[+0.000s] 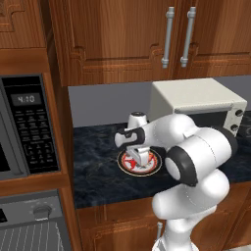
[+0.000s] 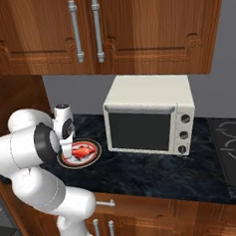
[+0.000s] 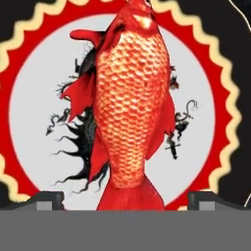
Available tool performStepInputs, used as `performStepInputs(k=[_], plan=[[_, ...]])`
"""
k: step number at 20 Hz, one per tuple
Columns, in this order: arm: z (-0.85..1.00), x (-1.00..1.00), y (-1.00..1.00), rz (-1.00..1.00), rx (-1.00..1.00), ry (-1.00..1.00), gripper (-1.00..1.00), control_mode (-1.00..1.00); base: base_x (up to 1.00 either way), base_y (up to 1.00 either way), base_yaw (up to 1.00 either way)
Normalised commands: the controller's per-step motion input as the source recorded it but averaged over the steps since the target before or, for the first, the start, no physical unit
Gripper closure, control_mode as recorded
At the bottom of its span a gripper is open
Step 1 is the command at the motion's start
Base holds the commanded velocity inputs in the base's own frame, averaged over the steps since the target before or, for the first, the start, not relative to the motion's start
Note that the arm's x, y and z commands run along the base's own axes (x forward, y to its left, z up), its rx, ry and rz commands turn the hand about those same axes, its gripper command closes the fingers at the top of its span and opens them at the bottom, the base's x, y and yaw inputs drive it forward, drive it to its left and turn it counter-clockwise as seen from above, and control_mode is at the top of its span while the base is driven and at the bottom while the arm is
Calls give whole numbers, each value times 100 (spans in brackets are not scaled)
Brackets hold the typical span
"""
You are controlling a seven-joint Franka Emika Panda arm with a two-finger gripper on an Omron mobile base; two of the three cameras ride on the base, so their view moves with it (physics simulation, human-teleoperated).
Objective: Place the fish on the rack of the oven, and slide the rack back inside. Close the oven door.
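Red-orange fish [image 3: 130,108] lying flat on a round plate [image 3: 29,122], white in the middle with a red ring, a wavy cream line and a dark rim. Plate sitting on the dark stone counter [image 2: 159,174], just left of the white toaster oven [image 2: 149,120] in the right base view. Gripper [image 3: 125,200] hanging straight down, close over the fish, wide open and holding nothing. Two dark finger tips [image 3: 46,200] poking up at the bottom of the hand view, one on each side of the fish tail, with the tail in the gap between them. Cannot tell if the tips touch the plate. Fish head pointing to the top of the hand view, tail to the bottom. From the left base view, gripper [image 1: 138,158] down over the plate [image 1: 153,168], with only bits of red showing past the white hand. From the right base view, fish [image 2: 83,151] showing beside the gripper [image 2: 67,151] on the plate [image 2: 79,164]. Black microwave [image 1: 22,127] with a key pad at the far left of the left base view. Under it, the grey oven [image 1: 29,223] with a round knob on its strip. Brown wood cupboards [image 1: 147,34] with silver handles up above the counter.
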Motion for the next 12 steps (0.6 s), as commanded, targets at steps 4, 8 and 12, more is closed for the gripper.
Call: performStepInputs(k=[4,8,12], plan=[[-18,0,-8,0,0,0,-100,-100,0,0,0],[-16,0,-19,0,0,0,-100,-100,0,0,0],[-16,2,-16,0,0,0,-100,-100,0,0,0]])
